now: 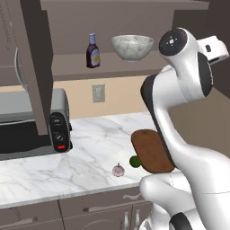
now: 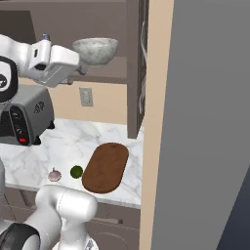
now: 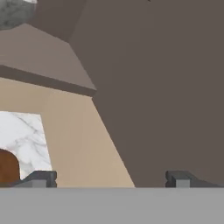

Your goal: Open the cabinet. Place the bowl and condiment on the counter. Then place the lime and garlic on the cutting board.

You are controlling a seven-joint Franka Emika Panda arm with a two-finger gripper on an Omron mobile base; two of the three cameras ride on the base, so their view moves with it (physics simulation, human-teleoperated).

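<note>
A white marble counter [image 1: 85, 152] runs under the open cabinet [image 1: 36, 67]; from the left base view the condiment [image 1: 93, 51] and the bowl [image 1: 132, 47] stand apart on its shelf, a toaster oven [image 1: 31, 128] sits at left, and the garlic [image 1: 118, 170] and the lime [image 1: 134, 161] lie near the counter's front edge, the lime just beside the cutting board [image 1: 152, 151]. From the right base view the hand reaches up close beside the bowl, near the shelf's front. In the hand view the gripper [image 3: 111, 179] has its fingers spread wide with nothing between them, facing the cabinet's open right door.
</note>
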